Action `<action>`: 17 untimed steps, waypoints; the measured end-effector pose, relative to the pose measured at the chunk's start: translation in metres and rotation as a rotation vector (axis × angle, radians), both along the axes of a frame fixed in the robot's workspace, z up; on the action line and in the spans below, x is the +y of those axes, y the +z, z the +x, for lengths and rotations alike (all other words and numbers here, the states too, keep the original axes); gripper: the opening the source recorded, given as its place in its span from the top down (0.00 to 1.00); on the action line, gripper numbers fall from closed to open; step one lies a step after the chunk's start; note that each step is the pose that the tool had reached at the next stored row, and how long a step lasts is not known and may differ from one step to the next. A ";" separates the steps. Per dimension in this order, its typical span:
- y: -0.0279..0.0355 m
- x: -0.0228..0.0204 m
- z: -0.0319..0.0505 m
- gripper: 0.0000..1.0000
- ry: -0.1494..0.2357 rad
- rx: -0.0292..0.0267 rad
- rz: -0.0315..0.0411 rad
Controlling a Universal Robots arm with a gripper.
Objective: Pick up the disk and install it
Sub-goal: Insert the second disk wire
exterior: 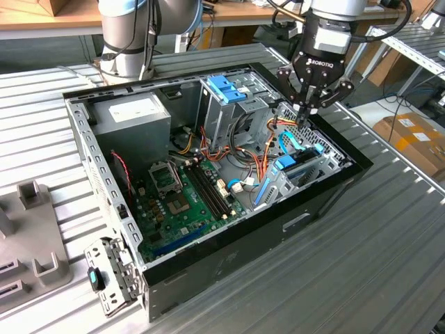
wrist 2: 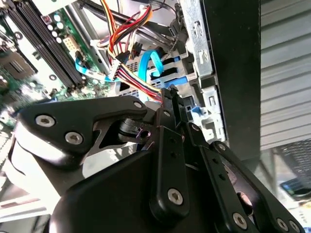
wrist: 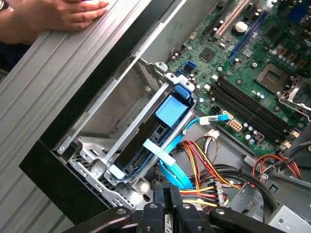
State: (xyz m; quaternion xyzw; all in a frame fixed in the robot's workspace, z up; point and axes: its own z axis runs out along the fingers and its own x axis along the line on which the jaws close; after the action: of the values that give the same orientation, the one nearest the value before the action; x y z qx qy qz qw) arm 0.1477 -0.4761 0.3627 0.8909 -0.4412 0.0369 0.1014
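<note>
Jaws are seen closed on coloured cables, on the gripper (exterior: 306,108) above the drive bay (exterior: 314,164), where the disk (wrist: 146,145) is seated.

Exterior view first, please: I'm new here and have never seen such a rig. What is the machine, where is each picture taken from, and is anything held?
The machine is a robot arm whose black end effector does the grasping. The exterior view comes from a camera off the arm that looks at the whole scene. The two wrist views come from cameras riding on the arm, so the end effector fills their foreground.

An open computer case lies on a slatted metal table, with its green motherboard exposed. The end effector hangs over the case, above a bundle of coloured cables. Its fingers are closed, with some of these cables between them.

Nearby, a light-blue carrier sits in a metal bay. I cannot tell whether the disk is in it. A person's hand rests on the table.
</note>
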 end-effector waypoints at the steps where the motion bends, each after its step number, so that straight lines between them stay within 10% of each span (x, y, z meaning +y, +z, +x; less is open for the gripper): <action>1: -0.0003 0.0000 0.0000 0.84 -0.016 0.0000 0.0000; 11: -0.0030 0.0000 -0.0001 0.84 -0.100 -0.0134 0.0188; 17: -0.0036 0.0000 0.0000 0.84 -0.146 -0.0623 0.0231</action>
State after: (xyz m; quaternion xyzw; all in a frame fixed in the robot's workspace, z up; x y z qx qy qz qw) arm 0.1478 -0.4761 0.3592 0.8558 -0.5085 0.0520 0.0797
